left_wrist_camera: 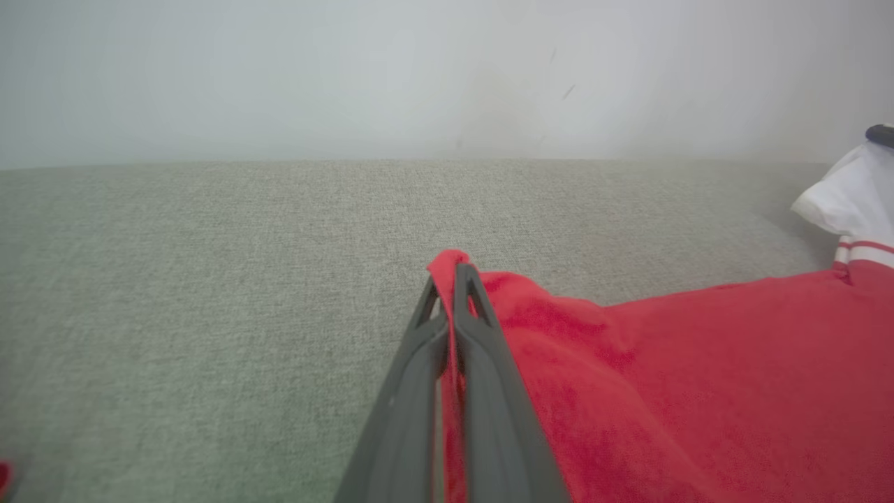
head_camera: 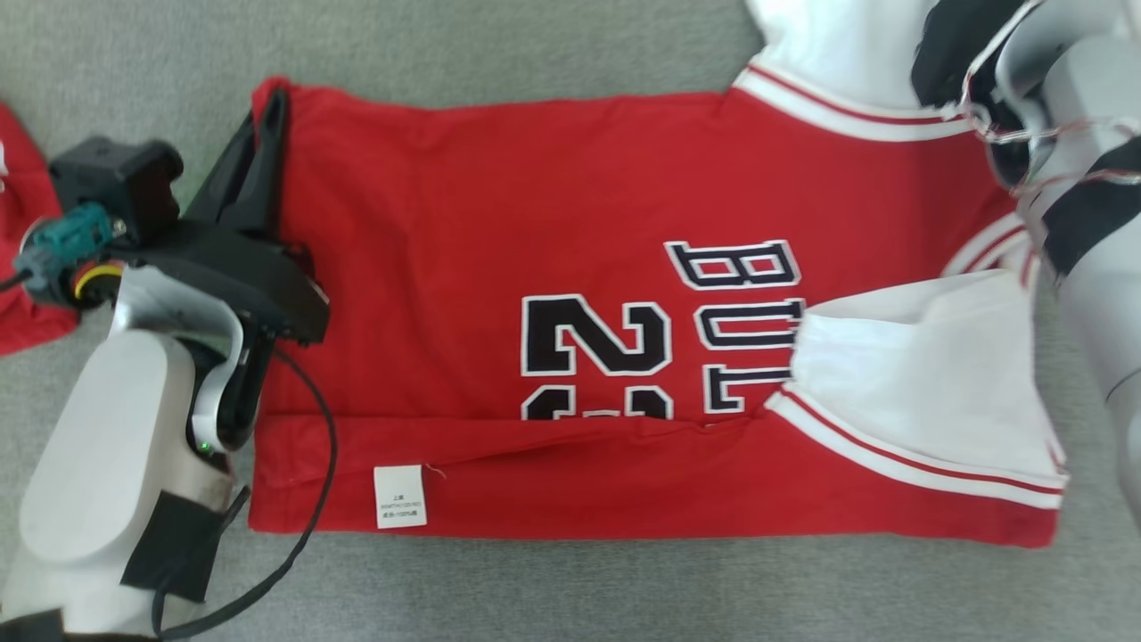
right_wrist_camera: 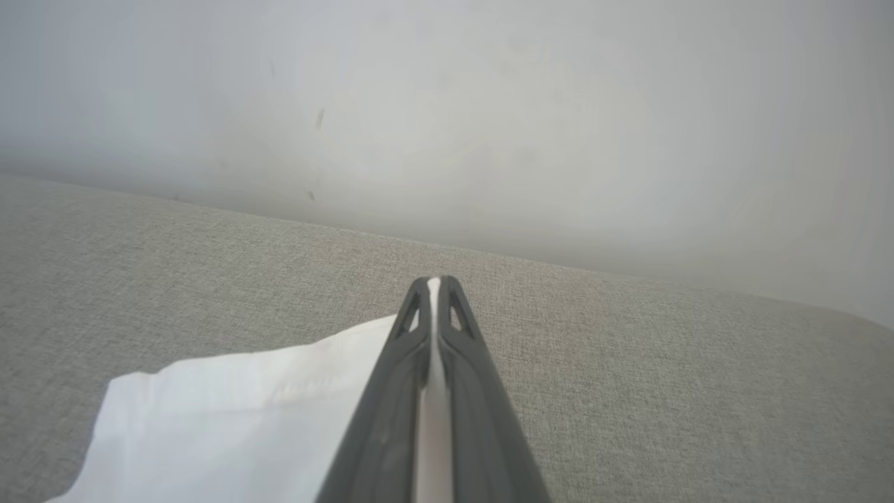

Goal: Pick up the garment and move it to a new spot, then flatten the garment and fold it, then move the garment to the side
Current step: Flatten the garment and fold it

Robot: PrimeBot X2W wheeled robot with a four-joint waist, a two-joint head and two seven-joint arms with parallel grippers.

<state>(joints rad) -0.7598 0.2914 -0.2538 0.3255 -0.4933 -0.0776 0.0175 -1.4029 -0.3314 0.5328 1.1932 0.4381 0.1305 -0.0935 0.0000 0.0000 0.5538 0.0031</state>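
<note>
nearest the robot, on the grey fabric surface (head_camera: 570,588), you have the garment (head_camera: 535,205) lying spread out, a red jersey with white sleeves. its near edge is folded up over the body in a long strip, and a white label (head_camera: 399,496) shows on that strip toward the left. just past the fold you can read part of a black number and the letters "bul", their near side hidden under the strip. one white sleeve (head_camera: 927,392) lies folded in over the right part of the chest. a black cable (head_camera: 312,499) loops across the garment's near left edge. further out, your left gripper (left_wrist_camera: 447,269) has its jaws pinched on the far left corner of the red cloth, with a sliver of red between them. at the far right, your right gripper (right_wrist_camera: 434,283) has its jaws clamped on the white fabric of the other sleeve, a thin white line running between them. a second piece of red cloth (head_camera: 18,250) lies at the left edge, apart from the garment. beyond the surface, the wrist views show a pale wall (left_wrist_camera: 447,70).
</note>
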